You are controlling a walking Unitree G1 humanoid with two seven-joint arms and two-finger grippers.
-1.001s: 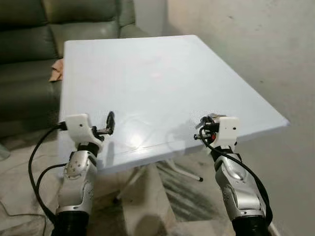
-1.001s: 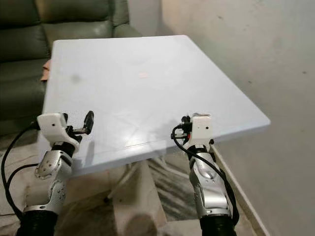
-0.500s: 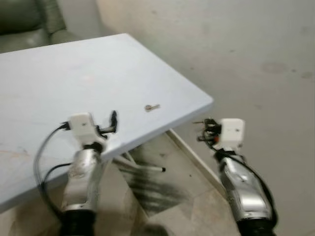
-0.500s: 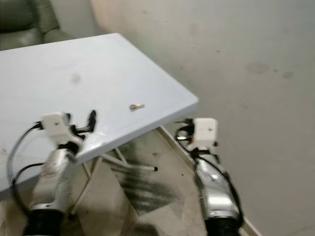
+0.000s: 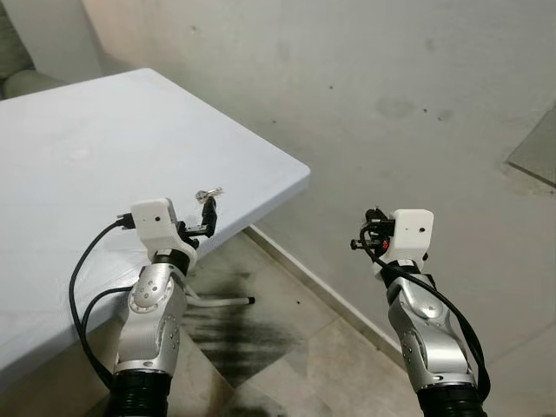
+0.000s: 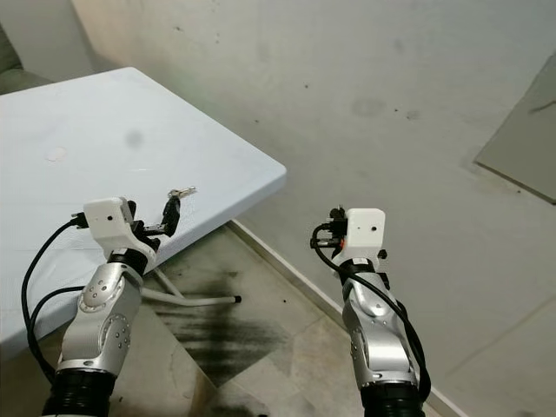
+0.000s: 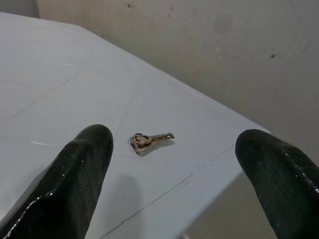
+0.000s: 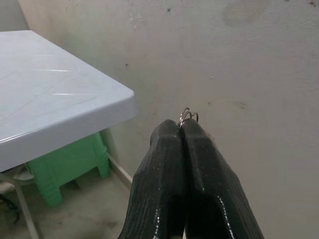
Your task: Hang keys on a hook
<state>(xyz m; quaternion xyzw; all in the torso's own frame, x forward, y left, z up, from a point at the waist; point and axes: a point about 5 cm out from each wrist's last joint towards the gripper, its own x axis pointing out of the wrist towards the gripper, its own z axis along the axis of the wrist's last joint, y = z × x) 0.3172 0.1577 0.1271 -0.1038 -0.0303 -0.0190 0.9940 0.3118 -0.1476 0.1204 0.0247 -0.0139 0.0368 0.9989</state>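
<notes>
I see my left end effector [image 5: 208, 217] hovering at the near corner of the pale table [image 5: 95, 165], just beside a small key [image 5: 208, 193] lying there, while my right end effector [image 5: 369, 233] hangs off-table before the wall [image 5: 391, 87].

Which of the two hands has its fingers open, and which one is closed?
The left hand is open, facing the key on the table; the right hand is closed.

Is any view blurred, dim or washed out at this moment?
Left eye view: sharp, with even, flat light on the white table and wall. Left wrist view: the keys are in focus with a soft shadow; the near black fingers are clear. Right wrist view: dimmer, with clear fingers.
</notes>
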